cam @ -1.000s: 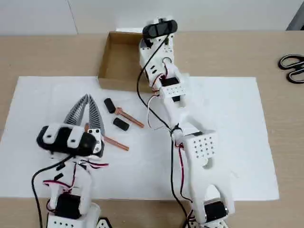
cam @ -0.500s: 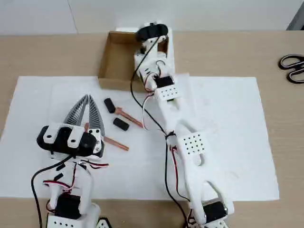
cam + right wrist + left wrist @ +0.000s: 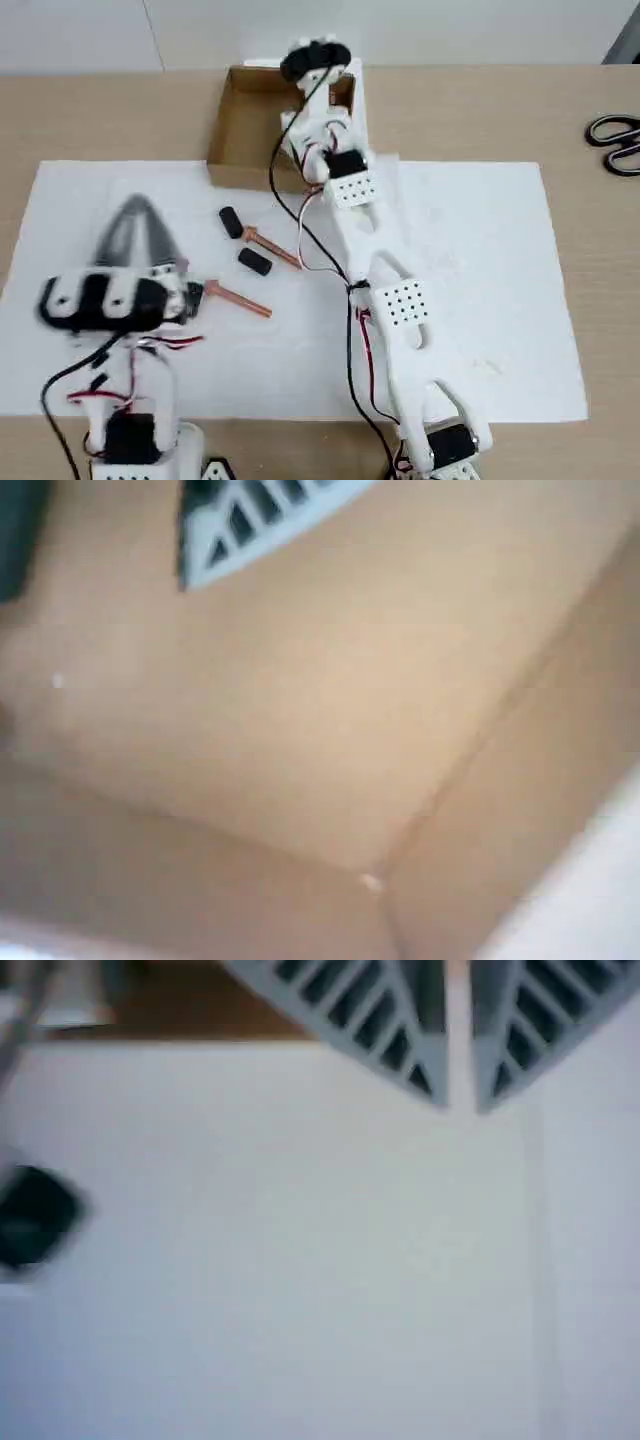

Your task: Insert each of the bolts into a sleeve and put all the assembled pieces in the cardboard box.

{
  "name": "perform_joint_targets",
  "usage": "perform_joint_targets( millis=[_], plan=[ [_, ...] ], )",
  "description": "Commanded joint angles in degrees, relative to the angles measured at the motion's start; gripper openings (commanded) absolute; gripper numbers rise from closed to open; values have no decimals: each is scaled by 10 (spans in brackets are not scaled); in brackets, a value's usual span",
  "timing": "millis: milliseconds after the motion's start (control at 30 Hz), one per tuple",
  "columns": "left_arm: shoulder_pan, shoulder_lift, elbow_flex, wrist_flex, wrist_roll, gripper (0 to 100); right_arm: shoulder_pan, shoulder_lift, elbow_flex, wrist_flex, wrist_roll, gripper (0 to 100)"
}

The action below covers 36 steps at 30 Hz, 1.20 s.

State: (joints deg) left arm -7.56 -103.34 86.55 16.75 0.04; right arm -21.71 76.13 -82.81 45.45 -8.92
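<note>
The left hand (image 3: 460, 1100) is narrow and empty; its wrist could knock the near bolt (image 3: 238, 300) away. Over the box (image 3: 240, 120), the right hand (image 3: 316, 62): can't tell.

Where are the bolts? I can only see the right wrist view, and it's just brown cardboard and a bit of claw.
Observer: Outside the cardboard box. In the high view, one bolt and a second bolt lie on the white paper.
Operator: Are they inside their sleeves yet?
Observer: No. One black sleeve and another sleeve lie loose on the paper by the first bolt.
Operator: Where's the other claw?
Observer: The left claw is over the paper, to the left of the sleeves in the high view.
</note>
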Motion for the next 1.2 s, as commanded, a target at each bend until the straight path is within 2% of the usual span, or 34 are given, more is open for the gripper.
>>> perform_joint_targets(
  millis=[0, 167, 333, 433, 767, 1167],
  plan=[
    [-77, -7, -43, -9, -2, 6, -3, -73, -111, 123, -1, 176],
    [-172, -7, -46, 25, -2, 6, -16, -115, -135, 266, 7, 176],
    [-238, -7, -46, 86, 0, 6, -79, -144, -135, 426, 24, 174],
    [-267, -7, -44, 106, 1, 6, -116, -143, -135, 466, 24, 173],
    [-307, -7, -44, 180, 2, 6, -175, -125, -131, 406, 24, 176],
    [-307, -7, -44, 181, 2, 6, -190, -8, -134, 380, 20, 176]
  ],
)
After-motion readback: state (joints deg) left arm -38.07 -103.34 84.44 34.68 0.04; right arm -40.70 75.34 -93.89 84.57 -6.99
